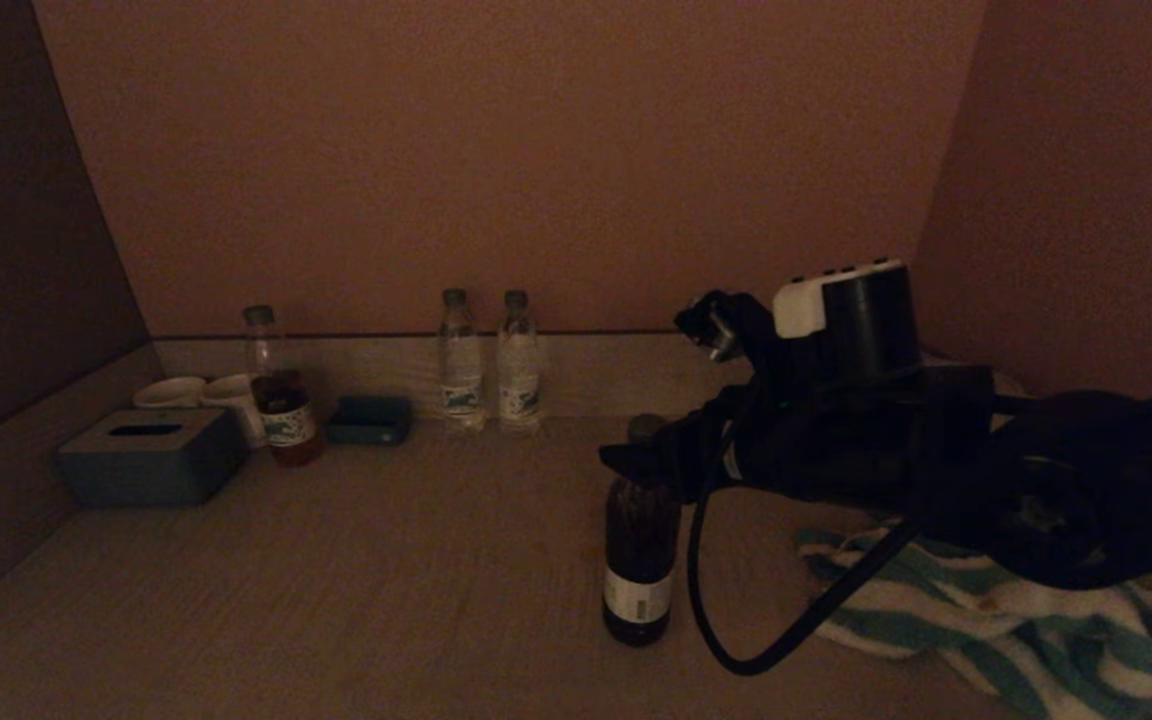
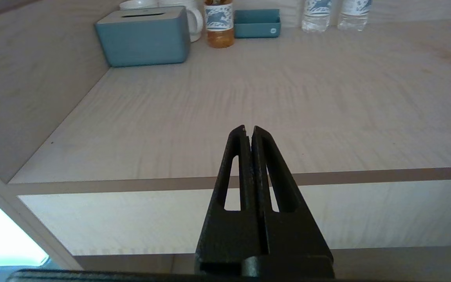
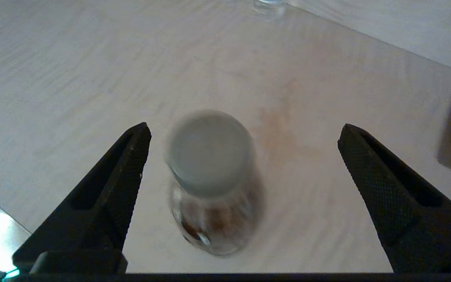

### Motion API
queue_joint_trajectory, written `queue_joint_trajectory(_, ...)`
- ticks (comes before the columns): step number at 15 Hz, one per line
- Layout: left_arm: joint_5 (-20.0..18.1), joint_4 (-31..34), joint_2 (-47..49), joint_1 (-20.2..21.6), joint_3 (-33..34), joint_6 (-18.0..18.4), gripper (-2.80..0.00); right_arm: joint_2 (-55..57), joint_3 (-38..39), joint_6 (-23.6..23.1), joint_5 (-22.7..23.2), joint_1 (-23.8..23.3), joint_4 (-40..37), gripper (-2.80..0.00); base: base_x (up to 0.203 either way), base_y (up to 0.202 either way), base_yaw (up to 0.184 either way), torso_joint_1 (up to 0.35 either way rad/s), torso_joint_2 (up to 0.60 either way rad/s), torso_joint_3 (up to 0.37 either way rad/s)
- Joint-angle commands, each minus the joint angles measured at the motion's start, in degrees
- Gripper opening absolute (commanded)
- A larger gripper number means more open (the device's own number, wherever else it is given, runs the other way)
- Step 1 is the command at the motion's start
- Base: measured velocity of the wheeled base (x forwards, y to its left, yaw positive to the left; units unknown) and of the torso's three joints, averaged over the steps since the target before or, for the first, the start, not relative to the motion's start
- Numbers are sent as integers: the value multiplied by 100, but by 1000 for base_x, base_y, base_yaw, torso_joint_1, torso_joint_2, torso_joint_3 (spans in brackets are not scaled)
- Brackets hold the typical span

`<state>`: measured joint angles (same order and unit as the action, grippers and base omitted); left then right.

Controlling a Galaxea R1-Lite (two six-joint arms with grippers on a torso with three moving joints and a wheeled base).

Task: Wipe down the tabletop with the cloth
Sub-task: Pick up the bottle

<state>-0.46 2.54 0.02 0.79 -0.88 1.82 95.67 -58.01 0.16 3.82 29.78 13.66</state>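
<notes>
Room: a corner is seen, closed in by a plain back wall (image 1: 536,150) and a side wall on each side.
Tabletop (image 1: 386,580): it is made of pale wood with fine grain lines. A low wooden strip is run along the back edge. A faint brown stain (image 3: 284,129) is seen on the wood just behind the dark bottle.
Right arm: it is stretched in from the right, above the cloth.
Cloth (image 1: 1016,620): it is striped white and teal. It is left crumpled on the tabletop at the front right, under the right arm.
Tissue box (image 1: 151,458): a blue-grey box with a slot on top is placed at the back left.
Right gripper (image 3: 243,156): it is held over the dark bottle. Its jaws are spread wide, one on each side of the cap, and the bottle is not touched.
Left gripper (image 2: 248,135): it is kept low by the front edge of the tabletop, at the left. Its jaws are pressed together with nothing between them.
Dark bottle (image 1: 639,560): it is stood upright near the middle, just left of the cloth. A grey cap (image 3: 209,150) and a pale label are seen. The words cannot be read.
Water bottles (image 1: 488,360): two clear ones are stood side by side at the back.
Tea bottle (image 1: 281,395): it is half full of brown drink. A leaping animal is drawn on its label (image 2: 218,15). No words can be read.
White cups (image 1: 198,395): two are set behind the tissue box.
Small tray (image 1: 369,420): it is blue and is set between the tea bottle and the water bottles.
</notes>
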Motion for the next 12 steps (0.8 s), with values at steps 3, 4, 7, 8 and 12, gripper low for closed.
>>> queue_joint_trajectory(3, 2, 1, 6, 3, 0, 3, -280, -215, 176, 11, 22, -86, 23, 0, 0, 0, 0, 0, 0, 0)
queue_joint_trajectory(4, 2, 1, 6, 0, 0, 3, -280, -215, 176, 11, 22, -86, 23, 0, 0, 0, 0, 0, 0, 0)
queue_joint_trajectory(7, 2, 1, 6, 0, 0, 3, -280, -215, 176, 11, 23, -86, 23, 0, 0, 0, 0, 0, 0, 0)
queue_joint_trajectory(8, 2, 1, 6, 9, 0, 3, -280, -198, 176, 11, 31, -86, 32, 0, 0, 0, 0, 0, 0, 0)
queue_joint_trajectory(12, 2, 1, 6, 3, 0, 3, -280, -171, 176, 11, 40, -86, 32, 0, 0, 0, 0, 0, 0, 0)
